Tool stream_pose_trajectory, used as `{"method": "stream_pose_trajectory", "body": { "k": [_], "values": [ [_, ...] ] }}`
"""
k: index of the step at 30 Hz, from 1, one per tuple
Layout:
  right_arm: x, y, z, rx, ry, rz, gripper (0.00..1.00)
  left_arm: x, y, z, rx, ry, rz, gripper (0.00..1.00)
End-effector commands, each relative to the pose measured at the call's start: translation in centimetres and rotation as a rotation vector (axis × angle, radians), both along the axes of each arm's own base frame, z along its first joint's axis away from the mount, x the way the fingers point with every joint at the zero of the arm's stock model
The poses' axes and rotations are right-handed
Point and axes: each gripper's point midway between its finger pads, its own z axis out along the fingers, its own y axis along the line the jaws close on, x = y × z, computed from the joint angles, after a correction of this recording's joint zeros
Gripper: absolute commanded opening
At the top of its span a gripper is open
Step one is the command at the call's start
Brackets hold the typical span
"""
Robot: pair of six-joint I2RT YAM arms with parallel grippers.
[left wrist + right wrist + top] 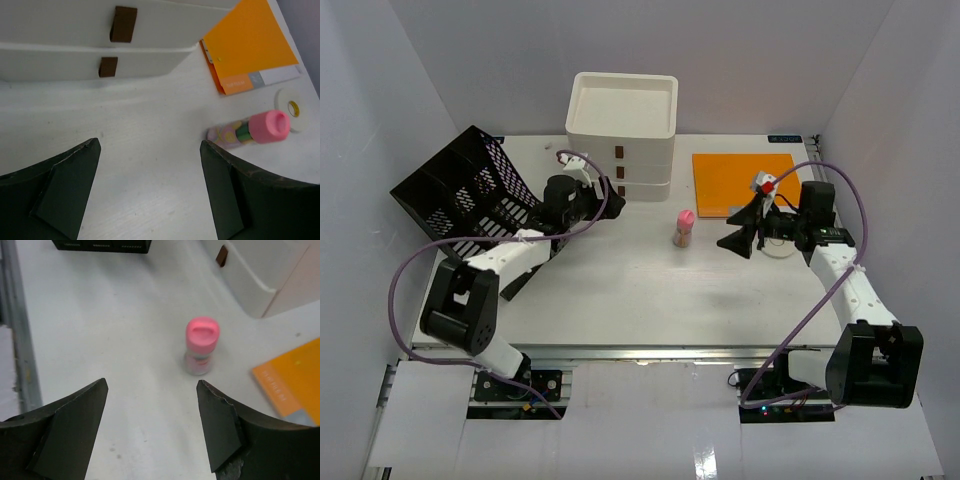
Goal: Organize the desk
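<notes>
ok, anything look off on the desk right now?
The black mesh file rack at back left sits skewed to the white desk edges and seems tipped toward the left wall. A small pink-capped clear jar stands alone mid-desk. Nothing spilled or broken visible.

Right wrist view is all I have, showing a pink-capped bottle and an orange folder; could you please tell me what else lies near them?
Observer: A white tape roll lies flat on the desk, to the right of the bottle.
Operator: Thank you. Is the left gripper holding anything?
Observer: No. The left gripper is open and empty, close to the drawer box.
Operator: And the black thing at the top edge of my view?
Observer: That is the black mesh rack, standing tilted at the far left corner.
</notes>
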Motion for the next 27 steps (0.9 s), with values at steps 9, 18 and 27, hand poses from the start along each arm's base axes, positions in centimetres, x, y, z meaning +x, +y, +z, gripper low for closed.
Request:
{"method": "stream_pose_trajectory", "body": {
  "k": [9, 18, 27],
  "values": [
    [-1.0, -2.7, 2.4, 0.158, -0.013, -0.011, 0.78, 9.3, -1.5, 0.6, 0.056, -0.174, 0.109, 0.85],
    [-0.8, -3.0, 2.3, 0.149, -0.025, -0.028, 0.77, 13.1, -1.5, 0.5, 0.103, -0.184, 0.188, 0.71],
    [-0.5, -3.4, 2.1, 0.15, -0.017, -0.045, 0.77, 13.8, -2.0, 1.0, 0.103, -0.196, 0.214, 0.43]
  ]
}}
